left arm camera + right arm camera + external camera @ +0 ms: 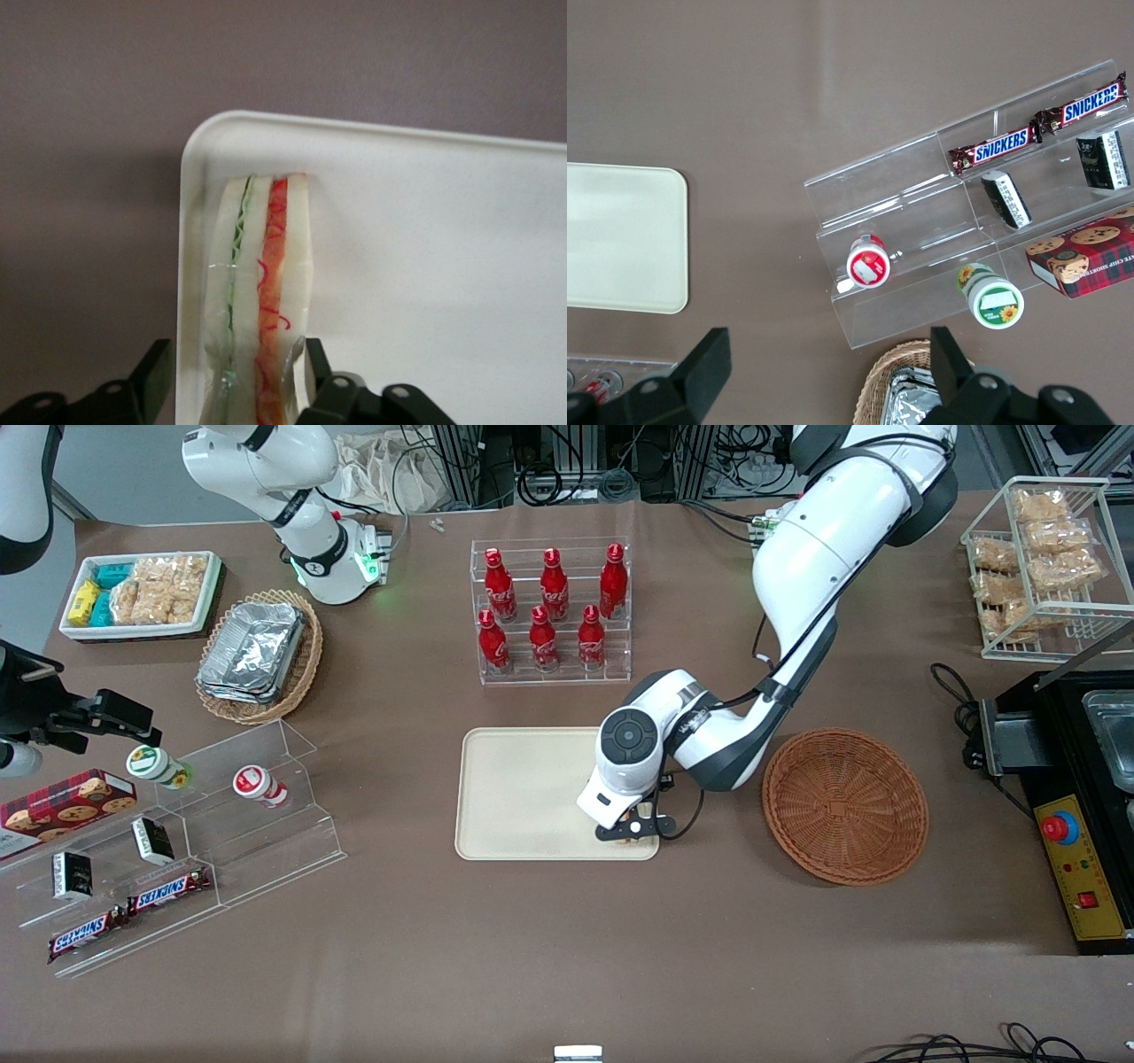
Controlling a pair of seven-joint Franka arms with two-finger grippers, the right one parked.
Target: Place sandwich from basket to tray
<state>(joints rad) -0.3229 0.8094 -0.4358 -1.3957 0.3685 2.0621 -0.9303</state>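
The sandwich (264, 292) stands on its edge on the cream tray (443, 266), close to a rounded corner, with green and red-orange filling showing between its white bread slices. My left gripper (235, 359) straddles it and is open. One finger (312, 361) lies against the bread, while the other finger (155, 372) stands clear of it, outside the tray's rim. In the front view the gripper (631, 830) hangs over the tray (523, 797) at the corner nearest the camera, beside the reddish-brown basket (844, 806), which holds nothing.
A clear rack of red bottles (551, 611) stands farther from the camera than the tray. A tan basket of foil containers (257, 655), a white snack bin (140, 593) and an acrylic shelf of snacks (177, 833) lie toward the parked arm's end. A black appliance (1076, 779) lies beside the basket.
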